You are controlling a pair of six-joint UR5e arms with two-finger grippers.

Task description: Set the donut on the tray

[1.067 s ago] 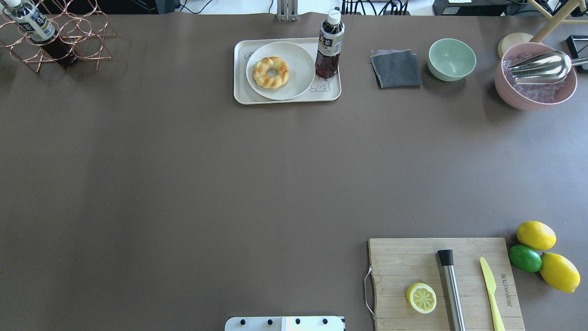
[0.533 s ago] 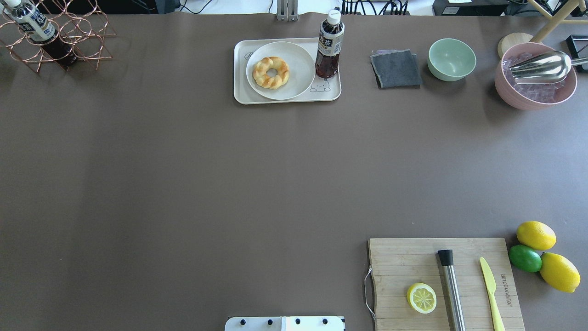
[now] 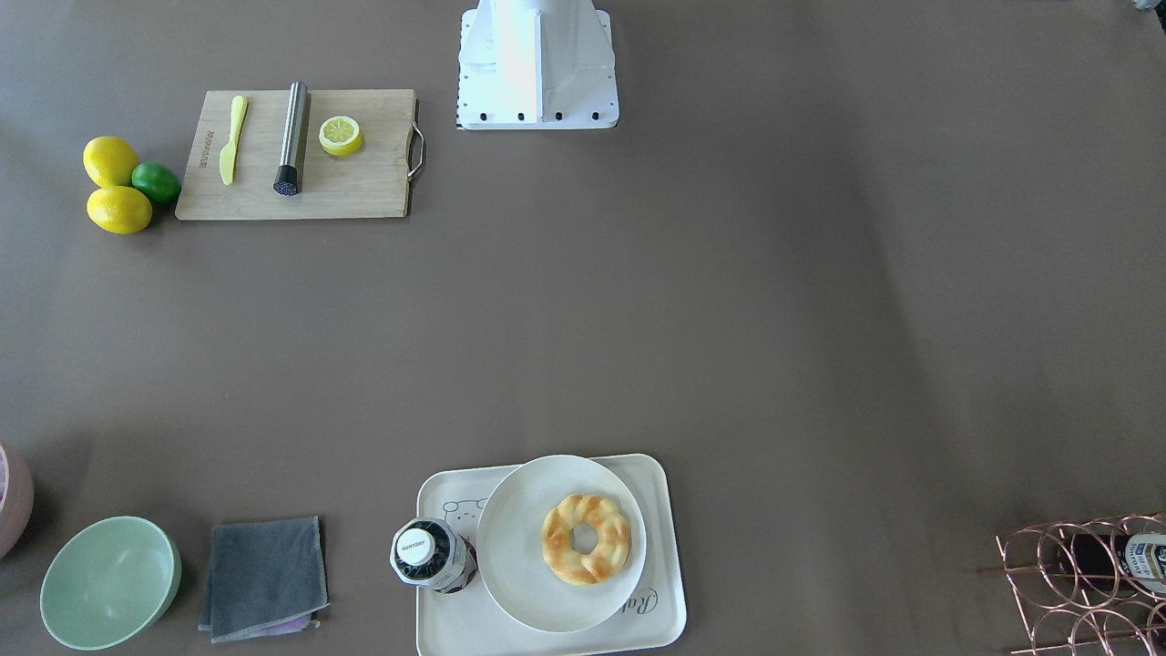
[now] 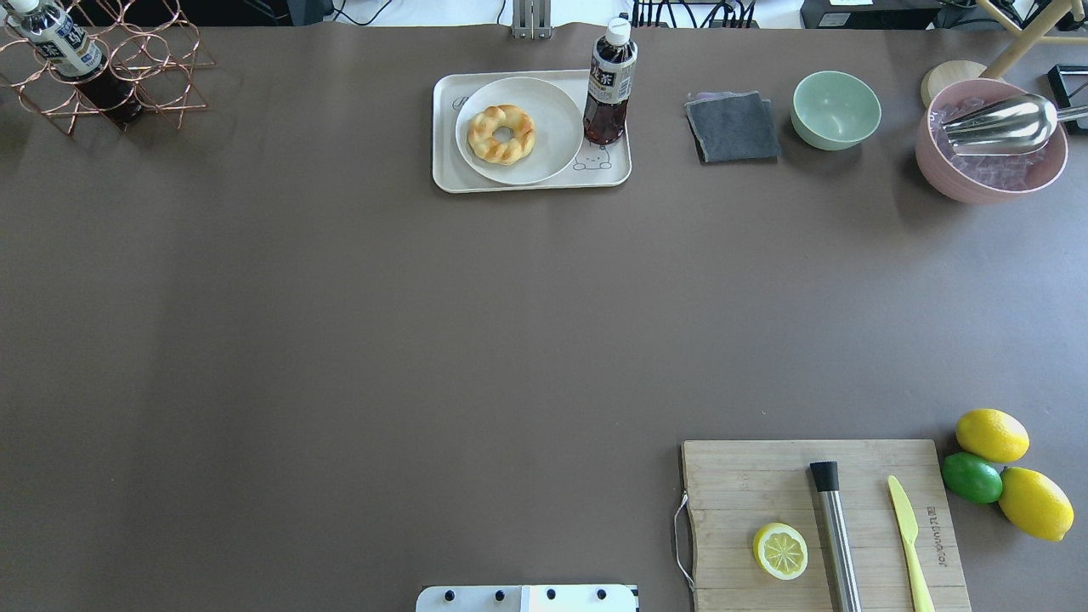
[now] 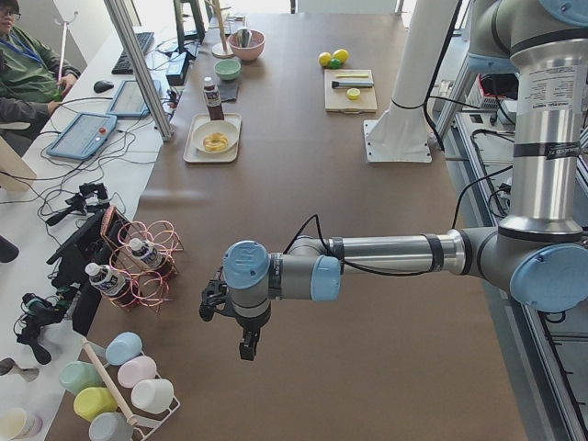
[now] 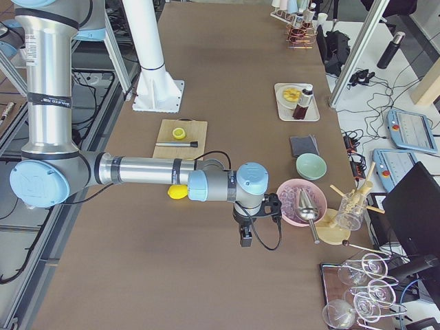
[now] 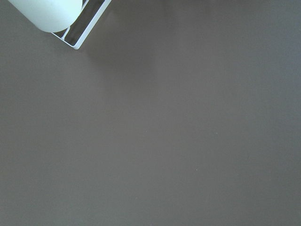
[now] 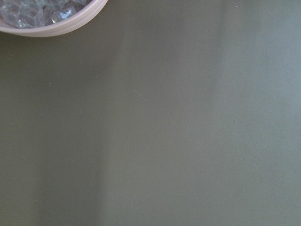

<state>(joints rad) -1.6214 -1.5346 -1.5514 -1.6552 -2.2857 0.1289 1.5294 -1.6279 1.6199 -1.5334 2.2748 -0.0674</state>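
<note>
The donut (image 4: 501,133), golden and twisted, lies on a round off-white plate (image 4: 552,110) that sits on the cream tray (image 4: 527,180) at the table's far middle. It also shows in the front view (image 3: 586,538), with the tray (image 3: 455,629) under the plate. A dark tea bottle (image 4: 609,85) stands on the tray beside the plate. My left gripper (image 5: 248,347) hangs over bare table near the left end, far from the tray. My right gripper (image 6: 245,237) hangs near the pink bowl at the right end. Both show only in side views, so I cannot tell whether they are open.
A wooden cutting board (image 4: 824,527) with a lemon slice (image 4: 780,551), a metal rod and a yellow knife lies near right. Lemons and a lime lie beside it. A grey cloth (image 4: 733,127), green bowl (image 4: 836,109), pink ice bowl (image 4: 990,153) and copper rack (image 4: 110,68) line the far edge.
</note>
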